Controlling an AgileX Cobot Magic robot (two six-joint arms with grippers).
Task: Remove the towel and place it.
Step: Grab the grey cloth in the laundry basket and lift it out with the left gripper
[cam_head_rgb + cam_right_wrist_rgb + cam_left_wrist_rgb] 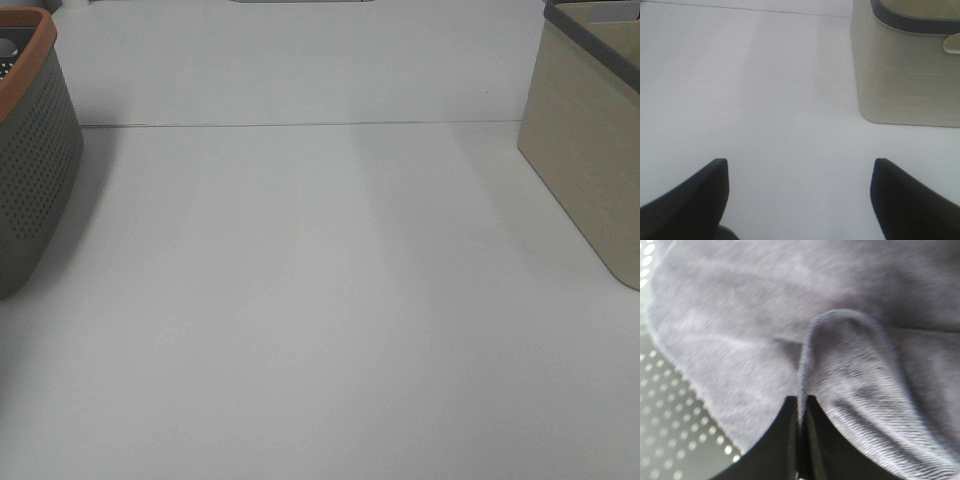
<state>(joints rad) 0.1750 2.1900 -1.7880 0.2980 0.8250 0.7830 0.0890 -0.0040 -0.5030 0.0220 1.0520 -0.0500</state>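
Note:
A grey-lilac towel [790,315] fills the left wrist view. My left gripper [801,410] is shut on a raised fold of it, with the dark fingers pressed together on the cloth. The perforated wall of the grey basket [670,415] shows beside the towel. In the exterior high view the towel and both grippers are out of sight. My right gripper [800,185] is open and empty, well above the bare white table [765,100], with the beige bin [905,75] ahead of it.
A grey perforated basket with an orange rim [30,150] stands at the table's left edge. A beige bin with a dark rim [590,150] stands at the right edge. A seam [300,125] crosses the white table [320,300] at the back.

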